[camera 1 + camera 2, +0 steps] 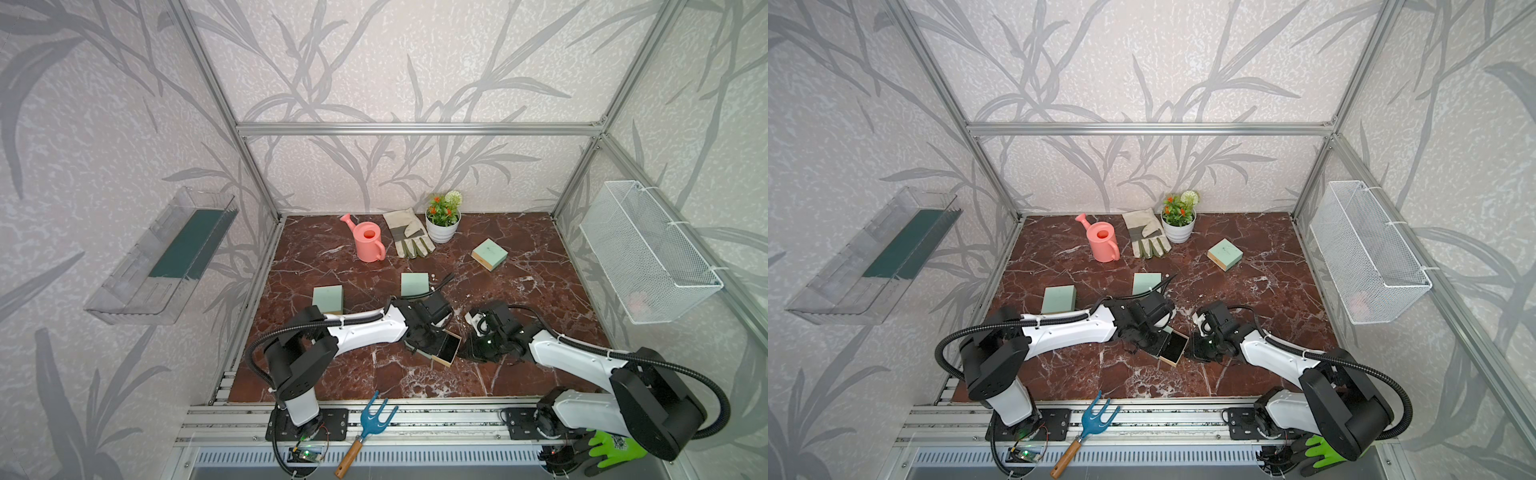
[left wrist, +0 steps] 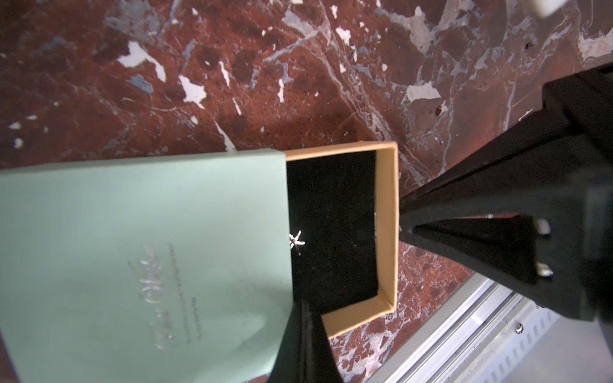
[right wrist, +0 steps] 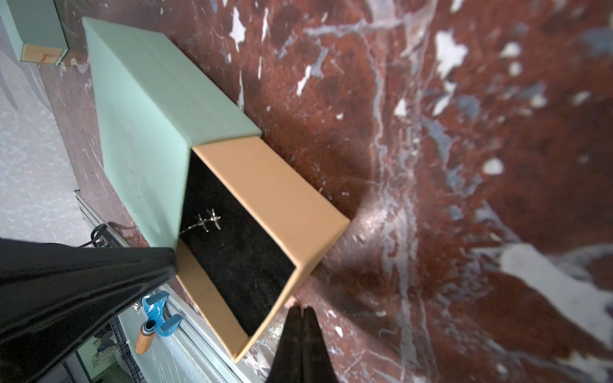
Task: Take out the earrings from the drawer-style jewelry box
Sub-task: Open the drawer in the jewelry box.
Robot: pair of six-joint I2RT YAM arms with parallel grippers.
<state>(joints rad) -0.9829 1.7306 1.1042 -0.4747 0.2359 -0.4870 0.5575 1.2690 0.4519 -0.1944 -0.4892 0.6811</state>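
- The jewelry box (image 2: 149, 248) lies on the red marble tabletop (image 1: 519, 291), near its front middle, between the two arms.
- Its mint-green sleeve is flat on the marble, and the tan drawer (image 2: 387, 212) is pulled partly out, showing a black lining.
- The earrings (image 2: 296, 242), small silvery star-like pieces, lie on that lining just at the sleeve's mouth. The right wrist view shows them there too (image 3: 209, 223).
- The left gripper (image 2: 303, 306) has its fingers pressed together with nothing between them. Its tip rests where the sleeve's edge meets the drawer's side wall.
- The right gripper (image 3: 300, 313) is likewise closed, with its tip at the middle of the drawer's front wall, low against the marble. A small pale bit shows at the tip, but I cannot tell what it is.
- In both top views the two closed grippers face each other across the drawer.
- Three more mint-green boxes (image 1: 328, 298) (image 1: 414, 284) (image 1: 489, 254) lie farther back, well apart from the open one.
- Along the back edge are a pink watering can (image 1: 368, 241), a work glove (image 1: 407, 237) and a potted plant (image 1: 442, 222).
- A blue hand rake (image 1: 371, 422) lies on the front rail.
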